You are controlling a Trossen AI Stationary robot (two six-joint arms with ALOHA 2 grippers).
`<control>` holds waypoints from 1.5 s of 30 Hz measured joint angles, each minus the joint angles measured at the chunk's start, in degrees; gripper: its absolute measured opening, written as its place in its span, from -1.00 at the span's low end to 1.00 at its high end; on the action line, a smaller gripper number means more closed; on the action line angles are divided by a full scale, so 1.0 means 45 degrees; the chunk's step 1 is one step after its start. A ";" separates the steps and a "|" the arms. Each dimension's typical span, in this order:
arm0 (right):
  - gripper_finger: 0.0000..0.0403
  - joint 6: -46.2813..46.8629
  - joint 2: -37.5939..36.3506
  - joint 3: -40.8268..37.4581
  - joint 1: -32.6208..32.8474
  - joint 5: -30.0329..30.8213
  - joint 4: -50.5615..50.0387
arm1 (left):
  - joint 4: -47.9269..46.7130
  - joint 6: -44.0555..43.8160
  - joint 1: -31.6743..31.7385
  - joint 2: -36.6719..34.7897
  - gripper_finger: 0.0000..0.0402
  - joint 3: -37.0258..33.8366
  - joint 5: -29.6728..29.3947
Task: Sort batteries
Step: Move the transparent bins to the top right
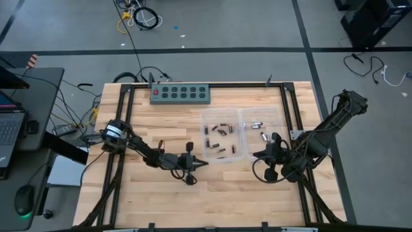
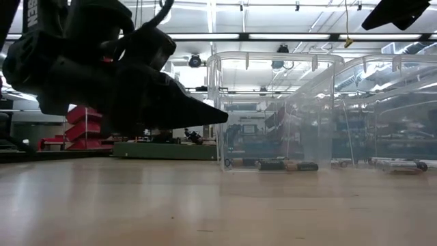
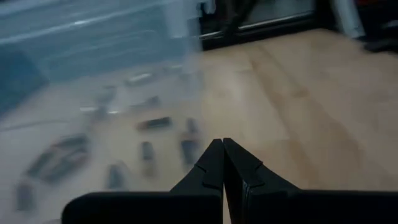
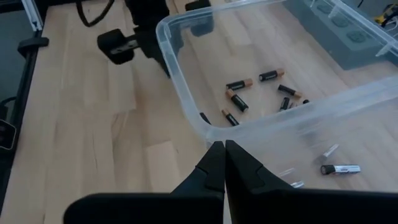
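- Apparently the sorting is close to finished: the batteries [image 1: 220,136] are seen gathered inside two clear bins at the centre of the high view, the dark ones in the left bin [image 1: 222,118], the silvery ones in the right bin [image 1: 261,113].
- No loose cell is made out on the bare wood, though such small things could be missed from above.
- The left tool [image 1: 203,163] is held low at the lower left of the left bin, its jaws pressed together with nothing between them.
- The right tool [image 1: 256,154] is held just below the right bin, likewise closed and empty.
- The pale wooden surface [image 1: 167,200] is framed by black rails, and a green power strip [image 1: 180,94] lies along its upper edge.
- Beyond, grey floor, cables and a laptop desk at the left edge are shown.
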 joint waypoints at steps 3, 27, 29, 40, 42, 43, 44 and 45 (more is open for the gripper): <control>-1.00 -0.0178 0.0000 0.0000 0.0001 0.0032 -0.0016 | 0.0138 0.0699 0.0099 0.0005 -1.00 0.0000 -0.0816; -1.00 -0.0330 0.0000 0.0000 -0.0019 0.0228 -0.0113 | -0.0493 0.0397 0.3381 0.0015 -1.00 0.0005 -0.1013; -1.00 -0.0330 0.0000 0.0000 -0.0024 0.0228 -0.0113 | -0.0493 0.0378 0.3526 0.0015 -1.00 0.0005 -0.0999; -1.00 -0.0311 0.0000 0.0000 -0.0332 0.0322 -0.0194 | -0.0488 0.0348 0.4429 0.0015 -1.00 0.0005 -0.1221; -1.00 -0.0304 0.0000 0.0000 -0.0335 -0.0122 -0.0183 | -0.0488 0.0346 0.4569 0.0015 -1.00 0.0005 -0.1217; -1.00 -0.0373 0.0000 0.0000 -0.0310 -0.0336 -0.0138 | -0.0488 0.0344 0.4617 0.0015 -1.00 0.0005 -0.1213; -1.00 -0.0504 0.0000 0.0000 -0.0255 -0.0562 -0.0011 | -0.0488 0.0344 0.4672 0.0015 -1.00 0.0005 -0.1155; -1.00 -0.0646 0.0000 0.0000 -0.0177 -0.0749 0.0212 | -0.0477 0.0339 0.4731 0.0015 -1.00 0.0005 -0.1070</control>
